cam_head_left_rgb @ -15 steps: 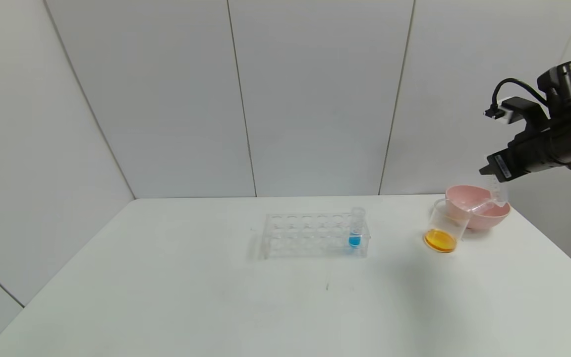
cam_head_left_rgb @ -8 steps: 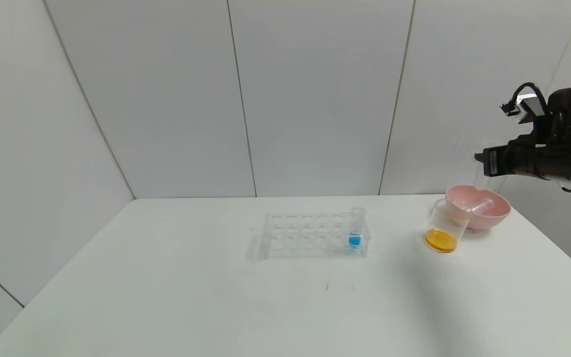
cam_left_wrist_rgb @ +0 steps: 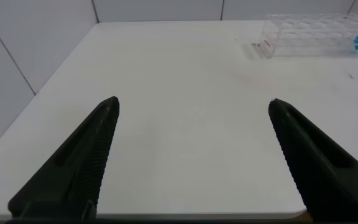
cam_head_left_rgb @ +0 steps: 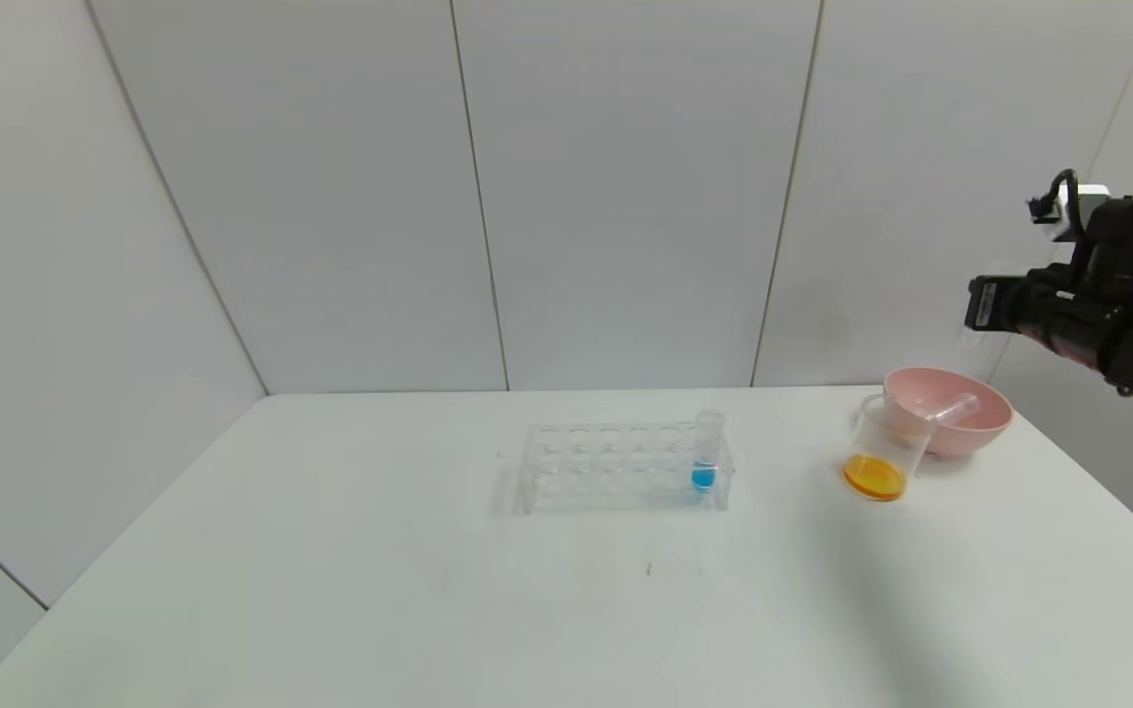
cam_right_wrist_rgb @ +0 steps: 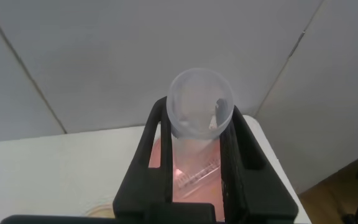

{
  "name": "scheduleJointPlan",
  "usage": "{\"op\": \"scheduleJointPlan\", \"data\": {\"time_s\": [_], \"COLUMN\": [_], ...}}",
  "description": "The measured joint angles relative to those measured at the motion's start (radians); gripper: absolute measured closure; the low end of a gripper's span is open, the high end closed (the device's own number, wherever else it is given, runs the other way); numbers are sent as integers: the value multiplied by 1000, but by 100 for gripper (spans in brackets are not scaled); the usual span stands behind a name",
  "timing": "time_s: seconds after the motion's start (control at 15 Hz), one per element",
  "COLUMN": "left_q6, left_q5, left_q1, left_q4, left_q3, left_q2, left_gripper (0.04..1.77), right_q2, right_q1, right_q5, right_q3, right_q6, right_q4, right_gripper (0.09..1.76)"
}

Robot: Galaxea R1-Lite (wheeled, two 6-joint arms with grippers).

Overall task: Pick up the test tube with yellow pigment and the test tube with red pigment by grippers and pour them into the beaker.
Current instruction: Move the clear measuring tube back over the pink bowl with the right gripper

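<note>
My right gripper (cam_head_left_rgb: 972,307) hangs high over the table's far right, above the pink bowl (cam_head_left_rgb: 989,425). It is shut on an empty clear test tube (cam_right_wrist_rgb: 201,106) whose open mouth faces the wrist camera. A second empty tube (cam_head_left_rgb: 952,407) lies slanted in the bowl and also shows in the right wrist view (cam_right_wrist_rgb: 197,175). No tube shows yellow or red pigment, so I cannot tell which is which. The beaker (cam_head_left_rgb: 883,457) stands just left of the bowl with orange liquid in its bottom. My left gripper (cam_left_wrist_rgb: 194,102) is open over bare table, holding nothing.
A clear tube rack (cam_head_left_rgb: 626,467) stands mid-table with one blue-liquid tube (cam_head_left_rgb: 705,454) at its right end. White wall panels close off the back and sides. The table's right edge runs just past the bowl.
My right gripper has risen and drawn back to the right from just above the bowl, levelling out with the empty tube still in it. The rest is unmoved.
</note>
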Motion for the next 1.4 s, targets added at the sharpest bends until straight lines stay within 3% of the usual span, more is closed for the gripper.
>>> {"op": "scheduleJointPlan", "data": {"time_s": [0.4, 0.8, 1.27, 1.4], "left_q6": [0, 0, 0, 0], "left_q5": [0, 0, 0, 0], "left_q1": [0, 0, 0, 0], "left_q4": [0, 0, 0, 0], "left_q3": [0, 0, 0, 0], "left_q2": [0, 0, 0, 0], "left_gripper": [9, 9, 9, 9], "right_q2": [107, 207, 235, 235], "right_q1": [-36, -60, -66, -66], "right_q5": [-21, -11, -4, 6], "right_q3": [66, 56, 42, 42], "right_q6": [41, 44, 44, 44], "right_q4": [-66, -157, -162, -160], "right_gripper": [135, 135, 135, 111]}}
